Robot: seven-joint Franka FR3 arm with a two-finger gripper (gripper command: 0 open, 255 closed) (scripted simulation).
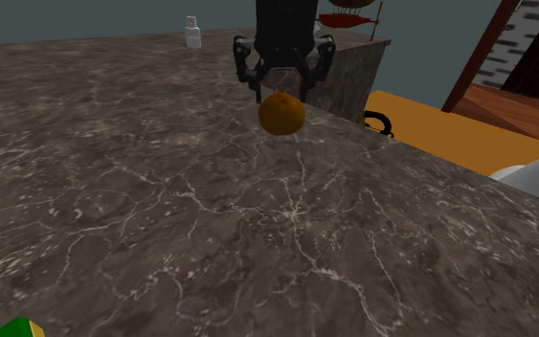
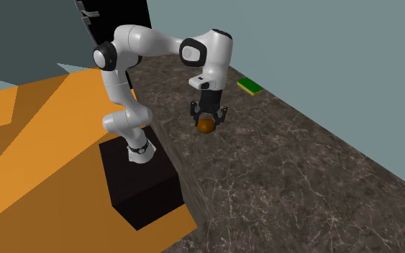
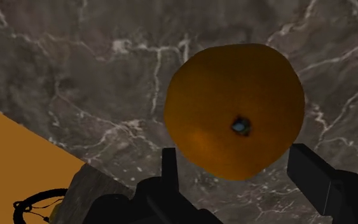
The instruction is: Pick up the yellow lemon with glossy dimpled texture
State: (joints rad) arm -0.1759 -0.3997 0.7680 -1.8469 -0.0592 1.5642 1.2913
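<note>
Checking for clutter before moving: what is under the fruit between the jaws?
Dark veined counter lies below the orange-coloured fruit. The patch straight beneath it is covered by the fruit.

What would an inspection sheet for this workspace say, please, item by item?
Surface: dark veined marble counter.
Job's things: lemon, drawn orange-brown, between the fingers.
Clutter: green and yellow block farther along the counter; white bottle near its far edge.
Grippers: black gripper open at the lemon.
Cables: black looped cord on the orange floor.
Surroundings: grey-blue wall; black box stand.
</note>
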